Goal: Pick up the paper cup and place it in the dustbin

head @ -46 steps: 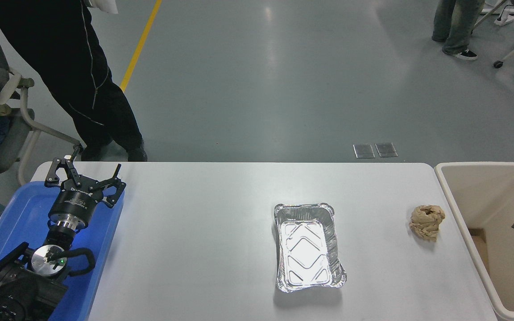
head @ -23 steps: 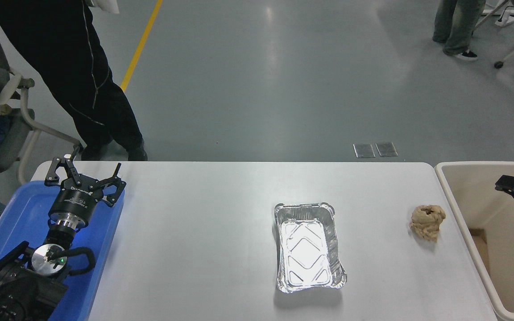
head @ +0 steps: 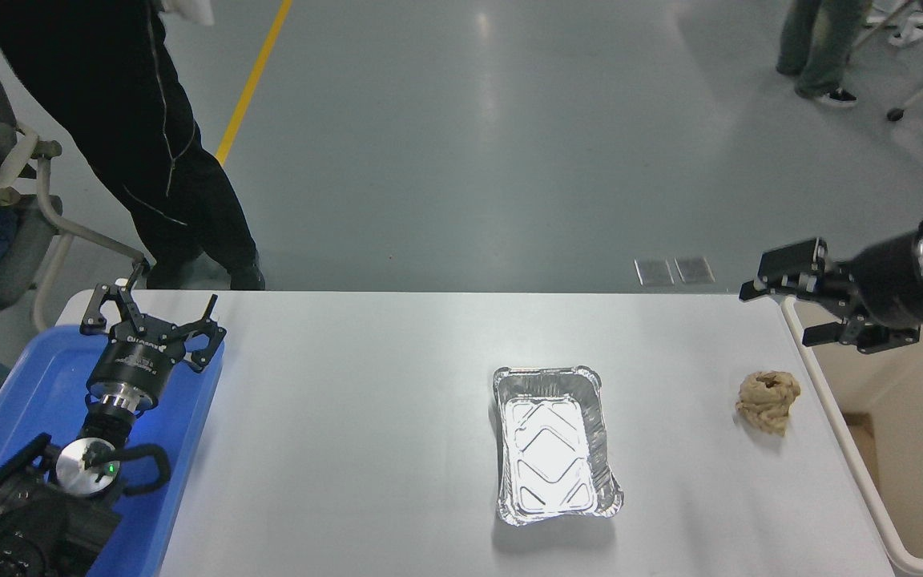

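Note:
The paper cup is not in view. The beige dustbin [head: 870,489] stands at the table's right edge, cut off by the picture's edge. My right gripper [head: 778,308] is open and empty. It hovers over the dustbin's far left corner, fingers pointing left, above and behind the tan paper wad [head: 767,401]. My left gripper [head: 149,308] is parked, open, over the blue tray [head: 21,401] at the lower left.
A silver foil tray [head: 555,445] lies at the table's middle. A person in black stands at the far left corner beside a chair [head: 37,200]. Another person's legs [head: 814,48] show at the top right.
My right arm has risen out of the dustbin and swung up and left, coming far more into view. The left arm has not moved.

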